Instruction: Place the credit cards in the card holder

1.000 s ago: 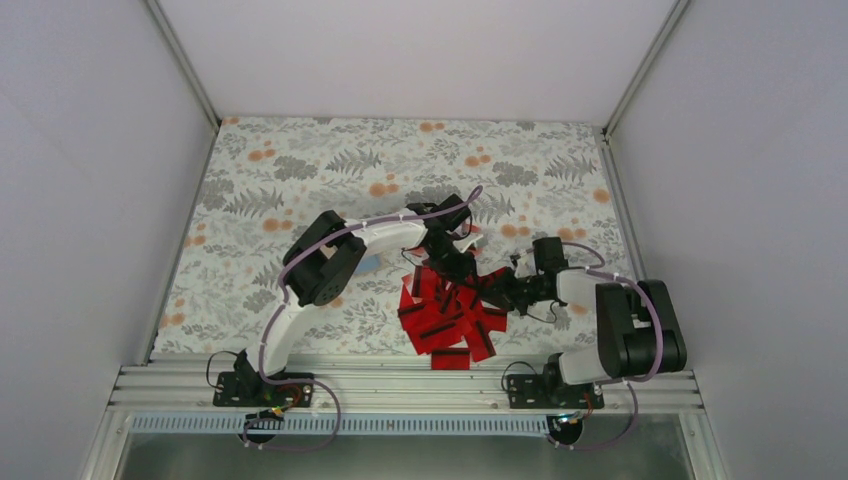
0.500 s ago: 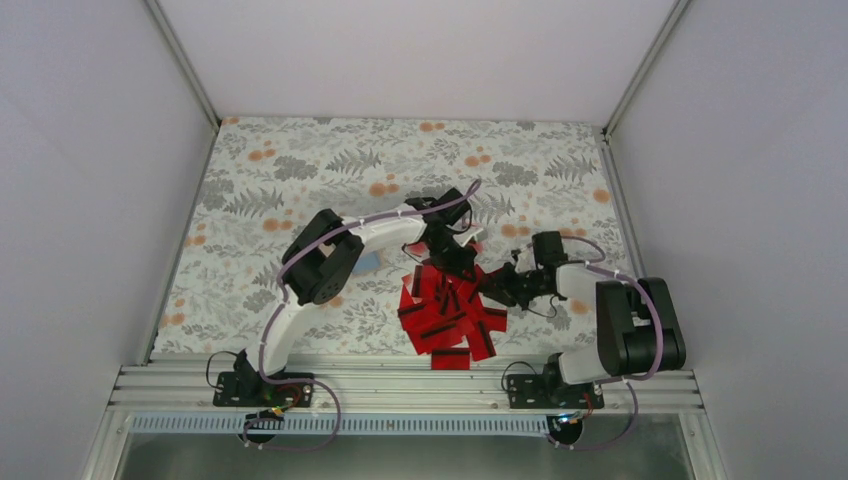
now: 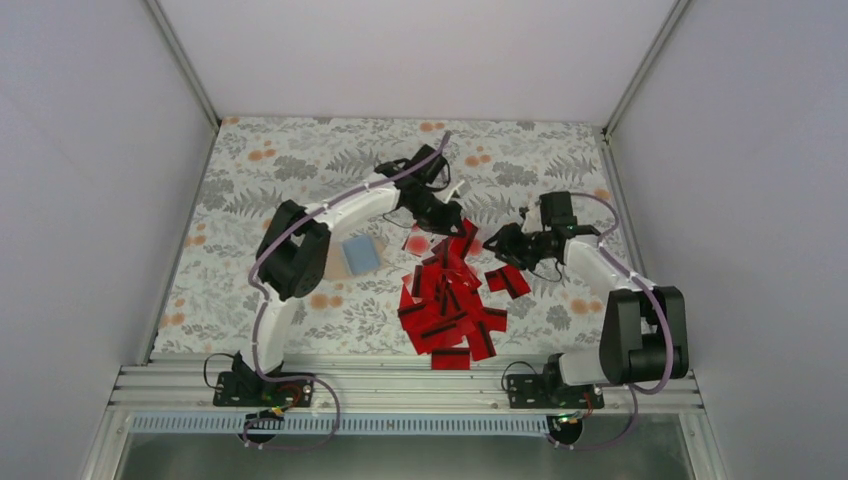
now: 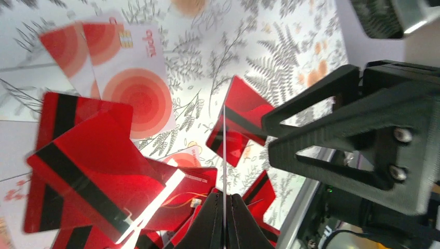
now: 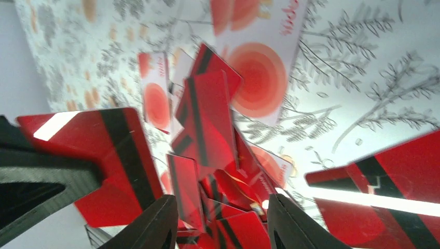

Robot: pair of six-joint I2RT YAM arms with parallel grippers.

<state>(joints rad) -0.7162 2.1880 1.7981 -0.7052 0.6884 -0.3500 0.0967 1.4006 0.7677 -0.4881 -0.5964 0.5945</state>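
Observation:
Many red credit cards (image 3: 448, 305) with black stripes lie in a pile on the cloth, with a few pale red-blot cards (image 4: 136, 85) at its far edge. My left gripper (image 3: 452, 218) is over the far side of the pile. In the left wrist view it (image 4: 224, 198) is shut on one card (image 4: 224, 150), seen edge-on. That card (image 5: 117, 163) also shows in the right wrist view. My right gripper (image 3: 493, 246) faces it from the right, open and empty (image 5: 223, 210). A small flat card holder (image 3: 360, 254), pale bluish here, lies left of the pile.
The flowered cloth (image 3: 300, 170) covers the table between white walls. Two loose red cards (image 3: 508, 281) lie right of the pile. An aluminium rail (image 3: 400, 385) runs along the near edge. The left arm's elbow (image 3: 290, 262) stands beside the holder.
My left gripper rose from the pile with a card and moved forward, uncovering the holder. My right gripper drew away from the pile, up and forward.

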